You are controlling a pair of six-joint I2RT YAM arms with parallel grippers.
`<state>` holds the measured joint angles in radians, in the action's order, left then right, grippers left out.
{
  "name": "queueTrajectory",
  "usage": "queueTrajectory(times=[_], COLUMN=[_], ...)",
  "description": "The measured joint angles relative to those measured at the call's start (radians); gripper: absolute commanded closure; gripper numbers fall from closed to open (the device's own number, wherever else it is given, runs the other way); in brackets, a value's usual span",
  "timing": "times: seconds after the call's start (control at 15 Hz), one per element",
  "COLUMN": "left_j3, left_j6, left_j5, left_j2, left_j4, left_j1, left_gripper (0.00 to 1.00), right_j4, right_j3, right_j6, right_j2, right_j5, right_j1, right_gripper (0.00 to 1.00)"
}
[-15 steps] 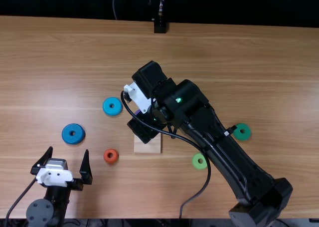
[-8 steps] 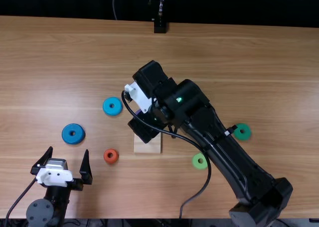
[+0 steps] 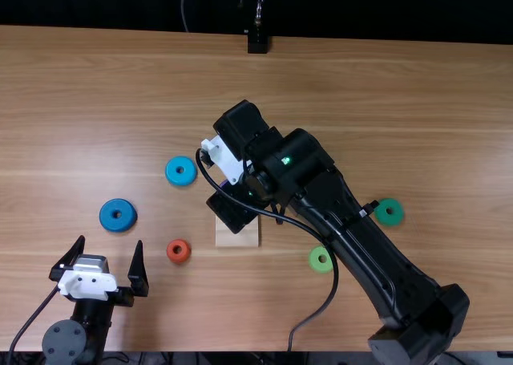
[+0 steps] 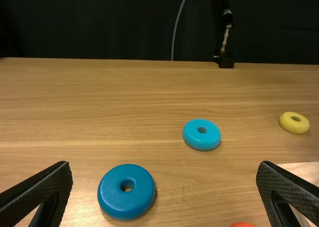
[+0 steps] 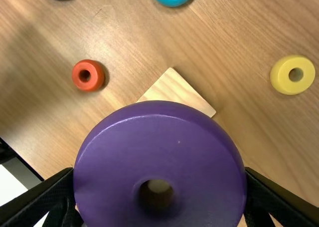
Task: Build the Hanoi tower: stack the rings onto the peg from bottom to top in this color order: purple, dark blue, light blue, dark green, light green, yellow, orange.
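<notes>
- The build was at its first stage, as far as could be judged: the purple ring (image 5: pixel 159 137), meant for the bottom, was in the right end effector (image 5: pixel 159 177), whose fingers stood wide apart but pressed against its two sides.
- That ring was above or near the pale wooden base (image 3: pixel 237 235); whether it had begun to go over the peg could not be told.
- The left end effector (image 3: pixel 111 241) was wide open, with nothing between its fingers, so it was not helping with this step.
- Six rings were left to stack, all lying loose on the desk (image 3: pixel 401 124).
- Next in order came the dark blue ring (image 3: pixel 127 218), then the light blue ring (image 3: pixel 188 176), both left of the base.
- After those were due the dark green ring (image 3: pixel 397 215) and the light green ring (image 3: pixel 314 261), to its right.
- The yellow ring (image 5: pixel 282 82) lay apart from the base, and the orange ring (image 3: pixel 185 255), the last, near its left side.
</notes>
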<state>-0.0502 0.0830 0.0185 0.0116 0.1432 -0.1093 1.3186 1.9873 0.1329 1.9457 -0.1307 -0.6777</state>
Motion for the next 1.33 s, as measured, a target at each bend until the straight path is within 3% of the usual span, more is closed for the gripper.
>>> queueTrajectory(times=[0.4, 0.6, 0.93, 1.07, 1.33], left_j3=[0.000, 0.000, 0.000, 0.000, 0.000], left_j6=[0.000, 0.000, 0.000, 0.000, 0.000], left_j5=[0.000, 0.000, 0.000, -0.001, -0.001], left_j2=[0.000, 0.000, 0.000, 0.000, 0.000], left_j4=[0.000, 0.000, 0.000, 0.000, 0.000], left_j1=[0.000, 0.000, 0.000, 0.000, 0.000], left_gripper=[0.00, 0.00, 0.00, 0.00, 0.00], right_j4=[-0.026, -0.120, -0.315, -0.522, -1.048], right_j3=[0.000, 0.000, -0.084, -0.229, -0.697], right_j6=[-0.001, 0.000, 0.000, 0.001, 0.002], right_j2=[0.000, 0.000, -0.111, -0.283, -0.658], right_j5=[0.000, 0.000, -0.003, -0.003, -0.003], right_j1=[0.000, 0.015, 0.237, 0.312, 0.473], right_gripper=[0.00, 0.00, 0.00, 0.00, 0.00])
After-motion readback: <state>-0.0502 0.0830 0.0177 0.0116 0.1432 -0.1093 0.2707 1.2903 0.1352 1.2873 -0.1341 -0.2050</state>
